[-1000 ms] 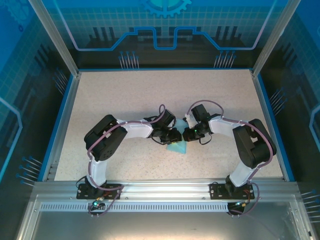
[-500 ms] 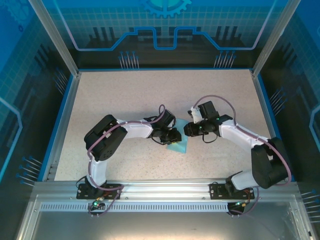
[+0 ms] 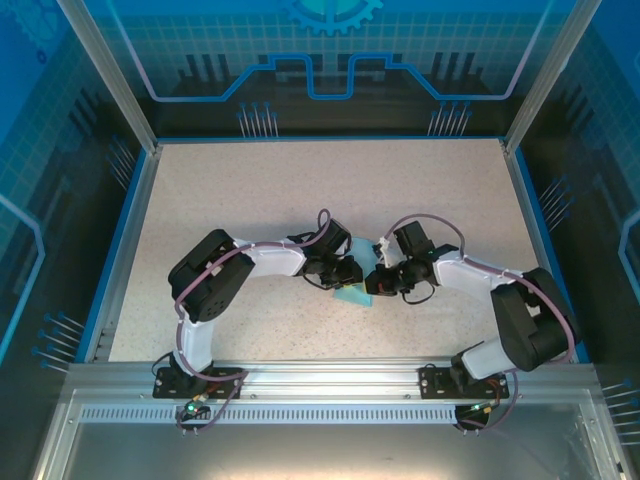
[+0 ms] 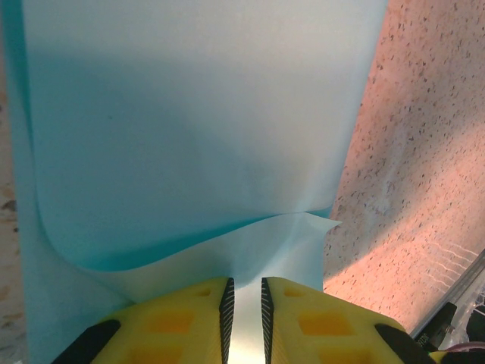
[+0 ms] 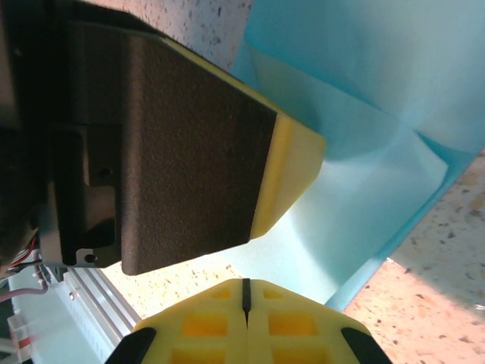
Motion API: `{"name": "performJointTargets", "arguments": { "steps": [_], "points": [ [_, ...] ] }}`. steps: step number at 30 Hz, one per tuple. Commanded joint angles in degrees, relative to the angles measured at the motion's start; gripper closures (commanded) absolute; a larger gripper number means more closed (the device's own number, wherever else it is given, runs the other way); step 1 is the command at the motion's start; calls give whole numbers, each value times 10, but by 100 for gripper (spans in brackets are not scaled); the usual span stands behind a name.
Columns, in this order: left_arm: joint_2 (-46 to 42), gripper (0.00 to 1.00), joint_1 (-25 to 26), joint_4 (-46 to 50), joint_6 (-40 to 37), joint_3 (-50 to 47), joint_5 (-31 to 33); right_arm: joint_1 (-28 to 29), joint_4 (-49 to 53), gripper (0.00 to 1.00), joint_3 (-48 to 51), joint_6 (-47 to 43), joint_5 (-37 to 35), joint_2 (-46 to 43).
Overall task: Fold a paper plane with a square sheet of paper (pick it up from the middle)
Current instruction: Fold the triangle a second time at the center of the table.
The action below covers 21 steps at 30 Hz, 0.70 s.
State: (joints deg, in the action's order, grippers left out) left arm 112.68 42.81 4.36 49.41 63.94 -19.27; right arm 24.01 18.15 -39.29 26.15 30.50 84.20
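Observation:
The square sheet of paper (image 3: 356, 297), light blue and partly folded into layers, lies on the table between my two grippers. In the left wrist view the sheet (image 4: 189, 114) has a curled flap whose crease runs up to my left gripper (image 4: 248, 282). Its yellow fingertips rest on the paper with a narrow gap between them, so it is open by a slit. My right gripper (image 5: 245, 283) is shut with nothing in it, hovering at the edge of the sheet (image 5: 364, 174). One finger (image 5: 189, 152) of the left gripper stands close in front of it. From above, the left gripper (image 3: 345, 277) and right gripper (image 3: 376, 285) nearly meet.
The speckled beige table (image 3: 250, 190) is bare around the paper. Blue side walls and an aluminium rail (image 3: 320, 375) at the near edge bound it. Both arms bend inward towards the middle.
The right arm stretched out to the side, then drew back in, and its gripper rose beside the paper's right edge with jaws closed. The left gripper and the paper stayed put.

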Motion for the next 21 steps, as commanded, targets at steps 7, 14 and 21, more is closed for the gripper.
{"name": "performJointTargets", "arguments": {
  "steps": [7, 14, 21],
  "points": [
    [20, 77, -3, 38, -10, 1, 18, 21, -15, 99, -15, 22, -13, 53],
    [21, 77, -3, 40, -13, 1, 17, 20, -7, 99, -16, 15, -28, 78],
    [24, 77, -3, 41, -13, 0, 18, 20, 14, 98, -14, 2, -51, 79]
  ]
}}
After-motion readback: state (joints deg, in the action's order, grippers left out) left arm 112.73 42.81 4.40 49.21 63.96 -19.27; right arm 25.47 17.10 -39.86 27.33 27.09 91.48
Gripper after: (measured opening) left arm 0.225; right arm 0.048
